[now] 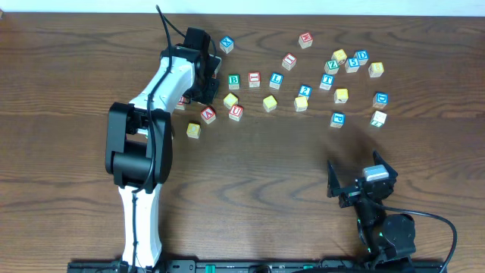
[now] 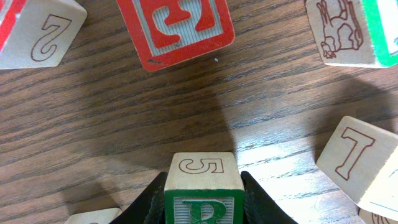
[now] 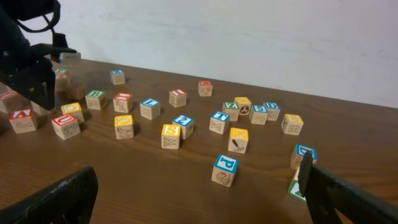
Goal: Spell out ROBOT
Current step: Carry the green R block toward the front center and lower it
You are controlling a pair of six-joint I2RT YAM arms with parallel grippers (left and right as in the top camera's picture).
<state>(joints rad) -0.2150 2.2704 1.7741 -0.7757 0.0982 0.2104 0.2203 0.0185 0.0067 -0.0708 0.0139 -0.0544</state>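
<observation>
Letter cubes [image 1: 270, 102]: lying scattered on wooden table [image 1: 68, 91], most to rt of green B cube [image 1: 234, 80].
Lft arm [image 1: 163, 83]: reaching in just lft of B cube.
Rt gripper [image 1: 360, 176]: hanging well apart from B cube, down-rt of it in overhead; jaws standing wide apart.
Lft gripper [image 2: 203, 190]: jaws clamping R cube [image 2: 200, 168] by two sides.
R cube: sitting btwn fingers [image 2: 146, 204] just lft of B cube, green R face showing.
</observation>
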